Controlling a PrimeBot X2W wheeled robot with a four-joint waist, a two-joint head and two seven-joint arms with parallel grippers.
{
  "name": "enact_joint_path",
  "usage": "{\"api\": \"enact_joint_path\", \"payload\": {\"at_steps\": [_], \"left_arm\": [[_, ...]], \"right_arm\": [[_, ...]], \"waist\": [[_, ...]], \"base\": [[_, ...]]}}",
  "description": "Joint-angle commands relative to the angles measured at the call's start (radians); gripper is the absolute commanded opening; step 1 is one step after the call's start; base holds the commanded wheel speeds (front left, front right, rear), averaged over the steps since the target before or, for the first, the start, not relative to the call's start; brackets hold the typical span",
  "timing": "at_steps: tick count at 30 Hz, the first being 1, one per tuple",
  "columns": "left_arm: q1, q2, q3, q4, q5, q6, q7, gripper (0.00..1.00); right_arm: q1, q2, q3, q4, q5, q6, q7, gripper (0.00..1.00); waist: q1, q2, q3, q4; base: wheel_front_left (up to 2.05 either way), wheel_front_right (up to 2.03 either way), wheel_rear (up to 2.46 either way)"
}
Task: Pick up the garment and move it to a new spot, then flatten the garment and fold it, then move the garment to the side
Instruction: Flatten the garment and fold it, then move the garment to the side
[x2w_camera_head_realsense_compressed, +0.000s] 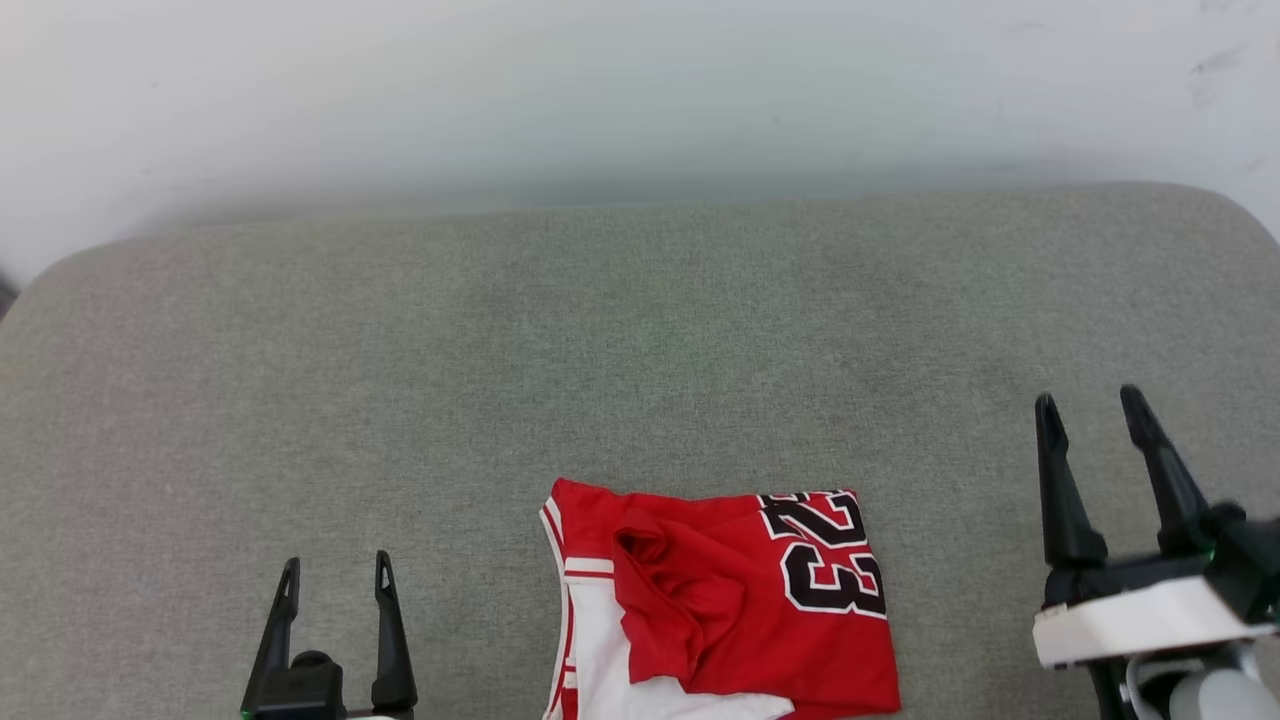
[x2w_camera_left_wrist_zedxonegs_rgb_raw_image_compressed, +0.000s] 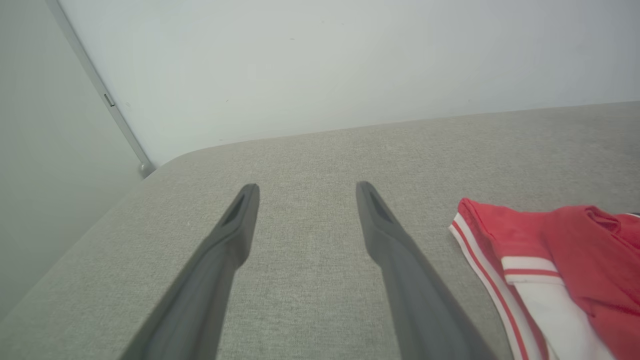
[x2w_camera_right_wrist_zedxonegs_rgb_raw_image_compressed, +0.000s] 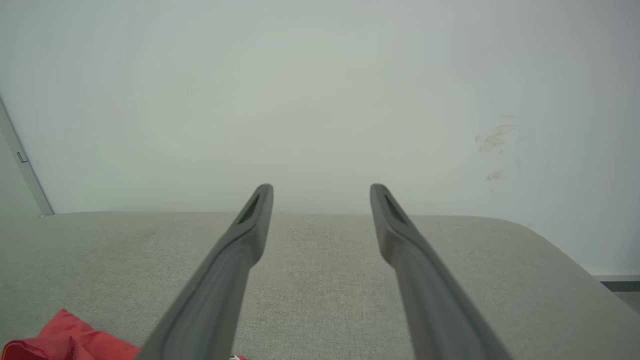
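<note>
Garment (x2w_camera_head_realsense_compressed: 720, 600) lies bunched at the near edge of the cushion (x2w_camera_head_realsense_compressed: 640, 350), between left gripper (x2w_camera_head_realsense_compressed: 337, 560) and right gripper (x2w_camera_head_realsense_compressed: 1088, 396), both spread and empty; likely step 1, pick-up, needing a pinch on thin hem.

**One number on the jersey**

The garment (x2w_camera_head_realsense_compressed: 700, 610) bears the number 23 (x2w_camera_head_realsense_compressed: 825, 555) in large black digits with white outlines. It is printed on the red fabric near the right edge and lies turned sideways in the head view.
</note>
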Motion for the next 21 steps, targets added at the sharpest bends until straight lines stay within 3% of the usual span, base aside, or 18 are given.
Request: {"api": "enact_joint_path", "payload": {"at_steps": [1,12,21], "left_arm": [[0.017,0.0,0.001,0.002,0.002,-0.004,-0.005,1.0],[0.046,-0.006,-0.008,0.01,-0.004,-0.024,-0.005,1.0],[0.066,-0.009,0.004,0.001,-0.005,-0.032,-0.005,1.0]], "right_arm": [[0.025,0.011,-0.004,-0.013,-0.008,0.0,-0.001,1.0],[0.211,0.064,-0.035,-0.049,-0.01,0.0,-0.002,1.0],[0.255,0.077,-0.027,-0.062,-0.018,0.0,-0.002,1.0]], "waist": [[0.0,0.0,-0.006,0.001],[0.0,0.0,-0.059,0.024],[0.0,0.0,-0.072,0.021]], "base": [[0.0,0.0,0.0],[0.0,0.0,0.0],[0.0,0.0,0.0]]}}
